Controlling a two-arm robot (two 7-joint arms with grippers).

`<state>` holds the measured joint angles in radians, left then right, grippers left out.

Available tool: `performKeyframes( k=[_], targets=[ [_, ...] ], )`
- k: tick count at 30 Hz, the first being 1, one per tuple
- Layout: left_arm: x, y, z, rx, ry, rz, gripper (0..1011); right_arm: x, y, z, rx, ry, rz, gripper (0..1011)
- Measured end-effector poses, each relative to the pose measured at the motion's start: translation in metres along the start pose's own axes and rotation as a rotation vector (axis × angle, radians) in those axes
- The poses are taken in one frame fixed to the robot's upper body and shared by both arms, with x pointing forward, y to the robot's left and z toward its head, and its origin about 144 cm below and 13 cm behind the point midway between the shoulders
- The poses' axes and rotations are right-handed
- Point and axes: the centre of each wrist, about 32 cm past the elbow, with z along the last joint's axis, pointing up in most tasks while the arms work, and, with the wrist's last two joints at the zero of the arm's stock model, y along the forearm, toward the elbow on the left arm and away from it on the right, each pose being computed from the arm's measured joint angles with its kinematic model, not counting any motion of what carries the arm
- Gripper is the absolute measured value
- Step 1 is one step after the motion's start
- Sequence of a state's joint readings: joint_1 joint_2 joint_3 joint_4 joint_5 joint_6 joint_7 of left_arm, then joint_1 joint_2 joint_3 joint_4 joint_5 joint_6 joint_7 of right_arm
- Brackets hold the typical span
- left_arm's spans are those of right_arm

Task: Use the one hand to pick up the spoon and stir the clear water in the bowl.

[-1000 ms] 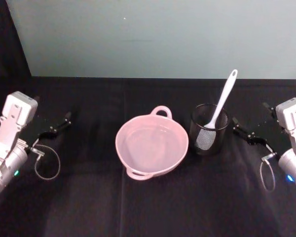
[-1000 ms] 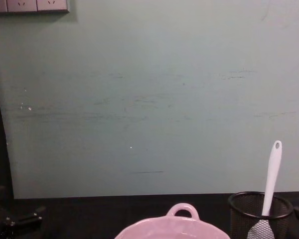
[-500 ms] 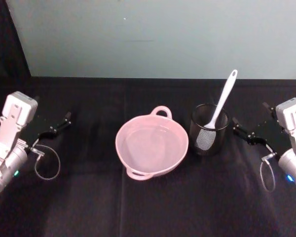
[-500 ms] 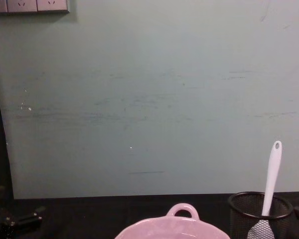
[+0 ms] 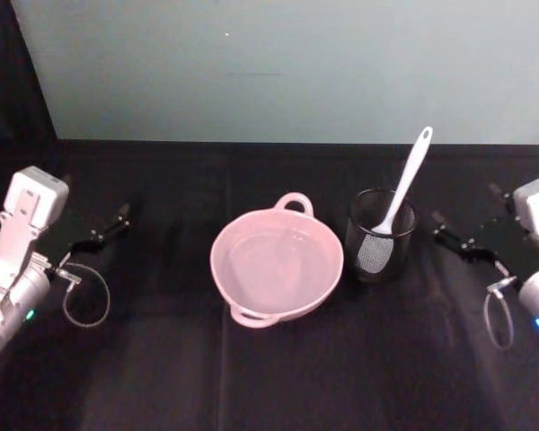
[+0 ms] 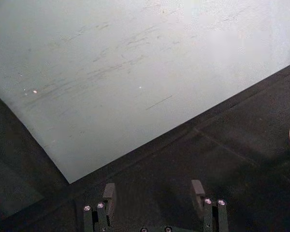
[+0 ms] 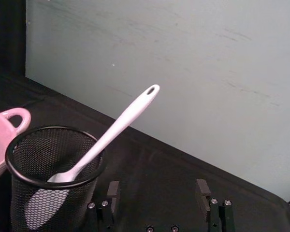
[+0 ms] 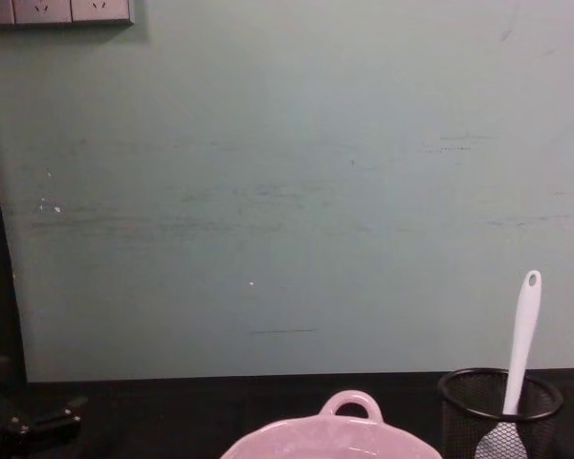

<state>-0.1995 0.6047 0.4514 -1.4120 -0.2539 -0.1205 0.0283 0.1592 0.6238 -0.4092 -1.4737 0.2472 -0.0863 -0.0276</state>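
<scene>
Spoon [image 5: 404, 184] stays in its cup [image 5: 380, 250] while right hand [image 7: 157, 187] edges away.

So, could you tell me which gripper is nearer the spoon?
Right. The right gripper sits beside the mesh cup holding the spoon; the left gripper is beyond the pink bowl.

Lab-like test bench: black-draped table [image 5: 269, 377], bare pale-green wall [image 8: 287, 191], wall sockets [image 8: 57, 10] above.
</scene>
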Motion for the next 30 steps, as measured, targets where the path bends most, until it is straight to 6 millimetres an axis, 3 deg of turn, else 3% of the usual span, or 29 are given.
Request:
performKeyframes(
  k=[14, 23, 30],
  targets=[
    [0.0, 0.0, 0.0, 0.0, 0.0, 0.0, 1011, 0.047, -0.014, 0.019, 0.053, 0.347, 0.055, 1002],
    [0.0, 0.0, 0.0, 0.0, 0.0, 0.0, 1011, 0.079, 0.013, 0.027, 0.004, 0.675, 0.238, 1002],
    [0.0, 0.0, 0.0, 0.0, 0.0, 0.0, 1011, 0.087, 0.038, 0.033, -0.061, 0.816, 0.334, 1002]
  ],
)
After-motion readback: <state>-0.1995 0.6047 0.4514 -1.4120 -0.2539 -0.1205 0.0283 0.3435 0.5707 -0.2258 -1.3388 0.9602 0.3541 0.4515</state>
